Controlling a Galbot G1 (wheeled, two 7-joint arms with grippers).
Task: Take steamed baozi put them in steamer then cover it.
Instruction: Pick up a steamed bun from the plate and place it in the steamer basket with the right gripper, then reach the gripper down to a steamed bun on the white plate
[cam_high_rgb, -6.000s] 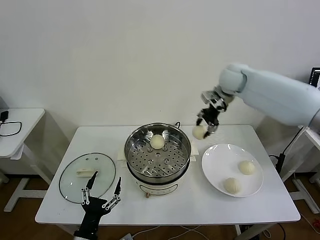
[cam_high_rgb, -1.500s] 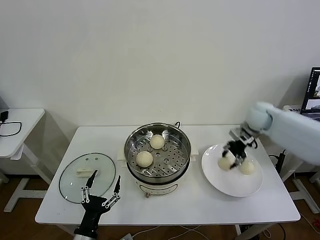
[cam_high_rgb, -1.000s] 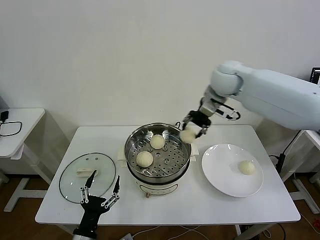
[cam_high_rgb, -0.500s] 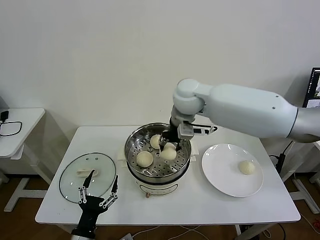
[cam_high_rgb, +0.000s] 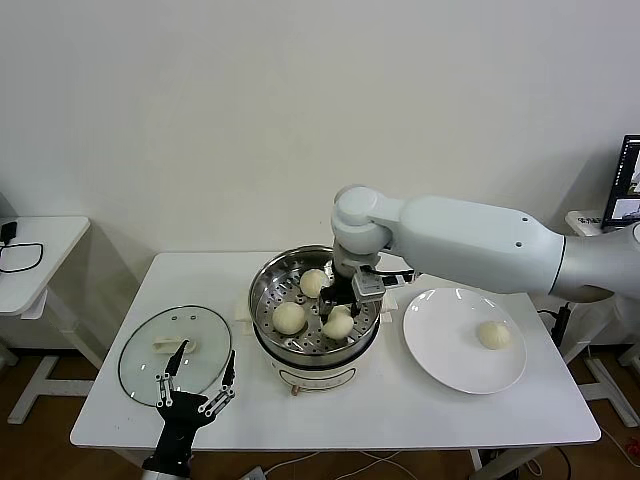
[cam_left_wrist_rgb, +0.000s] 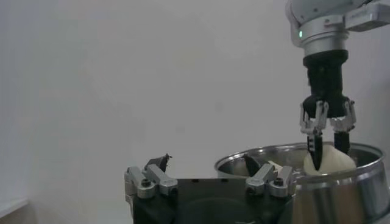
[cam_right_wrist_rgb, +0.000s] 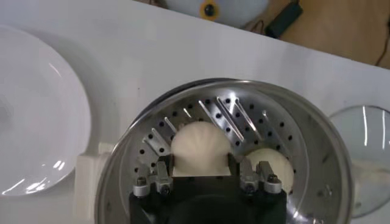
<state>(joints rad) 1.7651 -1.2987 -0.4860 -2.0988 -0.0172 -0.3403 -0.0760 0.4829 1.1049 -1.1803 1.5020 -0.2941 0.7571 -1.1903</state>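
Jaws of the right gripper (cam_high_rgb: 339, 313) clasped a baozi (cam_high_rgb: 338, 324) inside the steamer (cam_high_rgb: 268, 285) on the table (cam_high_rgb: 400, 400), beside two others; the left gripper (cam_high_rgb: 196, 382) waited with jaws spread. Left wrist view: its jaws apparently touched that bun (cam_left_wrist_rgb: 332, 162). Right wrist view: the bun (cam_right_wrist_rgb: 200, 148) sat between them.

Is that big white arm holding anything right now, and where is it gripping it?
Yes. The right gripper holds a steamed baozi by its two opposite sides, down inside the steamer. The left gripper holds nothing.
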